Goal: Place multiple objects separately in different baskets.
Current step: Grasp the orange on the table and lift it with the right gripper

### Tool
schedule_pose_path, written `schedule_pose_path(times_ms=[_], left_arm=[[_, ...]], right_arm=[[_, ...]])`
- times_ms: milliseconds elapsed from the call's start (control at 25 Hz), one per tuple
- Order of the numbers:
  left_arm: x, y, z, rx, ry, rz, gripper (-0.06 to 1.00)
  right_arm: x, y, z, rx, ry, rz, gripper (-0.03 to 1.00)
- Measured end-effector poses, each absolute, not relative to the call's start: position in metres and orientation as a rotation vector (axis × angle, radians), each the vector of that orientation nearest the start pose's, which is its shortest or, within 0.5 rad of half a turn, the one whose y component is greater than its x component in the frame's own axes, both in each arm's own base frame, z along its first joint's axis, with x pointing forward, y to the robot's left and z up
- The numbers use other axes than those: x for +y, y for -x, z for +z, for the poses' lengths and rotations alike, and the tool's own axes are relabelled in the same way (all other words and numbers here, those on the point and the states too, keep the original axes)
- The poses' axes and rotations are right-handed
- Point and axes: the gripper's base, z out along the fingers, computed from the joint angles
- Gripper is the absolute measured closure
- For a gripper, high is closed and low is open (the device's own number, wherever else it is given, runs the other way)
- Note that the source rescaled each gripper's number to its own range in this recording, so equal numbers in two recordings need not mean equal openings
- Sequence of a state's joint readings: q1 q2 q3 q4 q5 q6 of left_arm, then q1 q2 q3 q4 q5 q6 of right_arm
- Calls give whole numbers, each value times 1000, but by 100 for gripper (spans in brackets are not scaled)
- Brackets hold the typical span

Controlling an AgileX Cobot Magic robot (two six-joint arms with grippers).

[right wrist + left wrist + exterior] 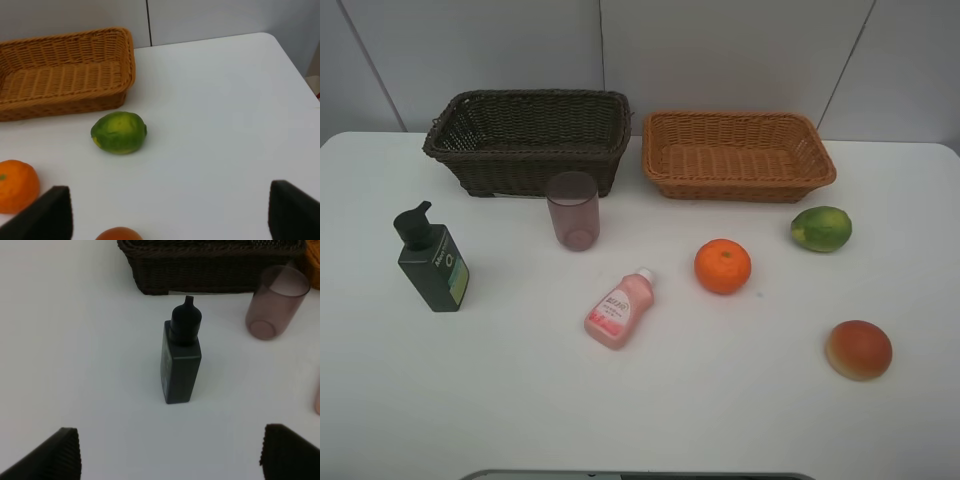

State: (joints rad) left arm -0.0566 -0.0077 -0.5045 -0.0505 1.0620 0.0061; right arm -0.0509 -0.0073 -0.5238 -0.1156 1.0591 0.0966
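Diagonally flat pink bottle [618, 311], cap [643, 274] rearward.

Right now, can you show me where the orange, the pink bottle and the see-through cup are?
orange [723, 266], high camera view, middle of its peel.
pink bottle [617, 313], high camera view, on its labelled body.
cup [572, 215], high camera view, on its side wall.

Cup [572, 210] stands just in front of the dark basket [525, 140]
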Motion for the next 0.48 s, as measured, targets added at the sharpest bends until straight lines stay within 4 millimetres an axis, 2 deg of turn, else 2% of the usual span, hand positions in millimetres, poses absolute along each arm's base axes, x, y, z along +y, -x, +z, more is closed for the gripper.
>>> schedule_pose_path(times_ms=[480], left_arm=[[-4, 7, 278, 2033, -67, -92, 2]], right_arm=[[-9, 10, 284, 2002, -155, -108, 37]])
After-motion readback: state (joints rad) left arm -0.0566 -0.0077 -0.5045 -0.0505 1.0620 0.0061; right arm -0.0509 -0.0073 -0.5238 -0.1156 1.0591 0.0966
